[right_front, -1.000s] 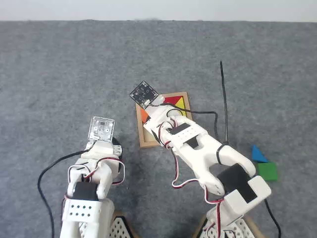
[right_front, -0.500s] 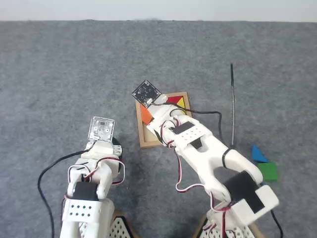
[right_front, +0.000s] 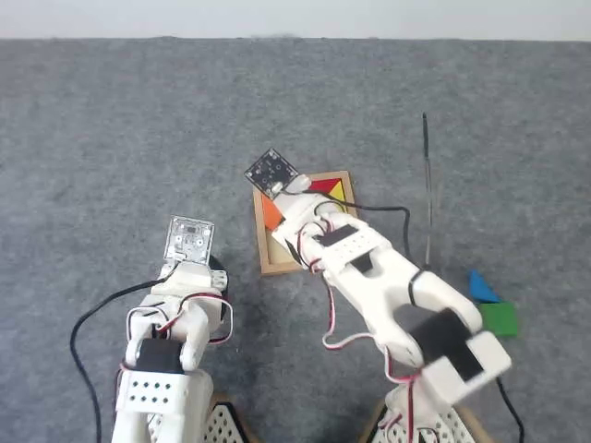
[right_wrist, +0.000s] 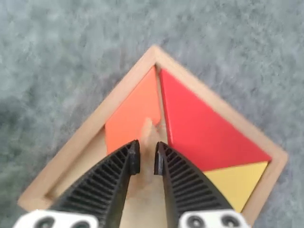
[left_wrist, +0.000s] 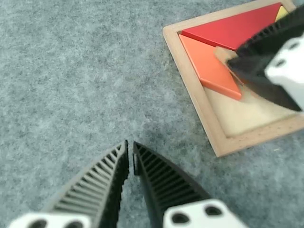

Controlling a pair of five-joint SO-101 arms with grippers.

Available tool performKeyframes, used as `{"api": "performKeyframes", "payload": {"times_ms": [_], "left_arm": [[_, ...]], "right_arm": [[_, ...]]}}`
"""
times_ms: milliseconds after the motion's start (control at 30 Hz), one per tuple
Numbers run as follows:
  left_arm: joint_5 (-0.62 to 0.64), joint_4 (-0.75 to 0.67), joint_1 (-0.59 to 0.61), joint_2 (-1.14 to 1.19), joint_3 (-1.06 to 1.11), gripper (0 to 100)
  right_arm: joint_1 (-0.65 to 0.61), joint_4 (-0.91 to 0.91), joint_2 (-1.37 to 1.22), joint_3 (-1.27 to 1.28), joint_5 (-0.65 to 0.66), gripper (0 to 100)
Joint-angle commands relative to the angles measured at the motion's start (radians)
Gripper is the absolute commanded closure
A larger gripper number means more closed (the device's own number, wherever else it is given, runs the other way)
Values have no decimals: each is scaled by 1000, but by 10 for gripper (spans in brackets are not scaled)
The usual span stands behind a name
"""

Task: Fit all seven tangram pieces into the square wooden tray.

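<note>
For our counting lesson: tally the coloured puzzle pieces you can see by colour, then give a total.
orange piece: 1
red piece: 1
yellow piece: 1
blue piece: 1
green piece: 1
Total: 5

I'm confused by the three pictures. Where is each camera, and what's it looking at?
High view: fixed above, looking down at the gray table; both arms show.
Left wrist view: on the left arm, facing the table; own jaws show.
Right wrist view: on the right arm, over the wooden tray; own jaws show.
All share the tray.
</note>
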State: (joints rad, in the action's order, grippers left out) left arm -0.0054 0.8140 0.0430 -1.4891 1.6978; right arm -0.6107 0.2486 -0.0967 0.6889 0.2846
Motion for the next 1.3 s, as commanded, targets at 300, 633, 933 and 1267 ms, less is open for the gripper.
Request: {"api": "performKeyframes", "payload": {"times_ms": [300, 633, 933, 1267], "left_arm": [[6, 2, 5, -12, -8, 985], [6, 2, 5, -12, -8, 985], [6, 2, 5, -12, -8, 985], [6, 2, 5, -12, -8, 985]], "right_arm": [[42, 24, -91, -163, 8, 929], [41, 99, -76, -163, 8, 929], [-33, 59, 99, -63, 8, 929], [31, 39, 406, 173, 12, 929]]}}
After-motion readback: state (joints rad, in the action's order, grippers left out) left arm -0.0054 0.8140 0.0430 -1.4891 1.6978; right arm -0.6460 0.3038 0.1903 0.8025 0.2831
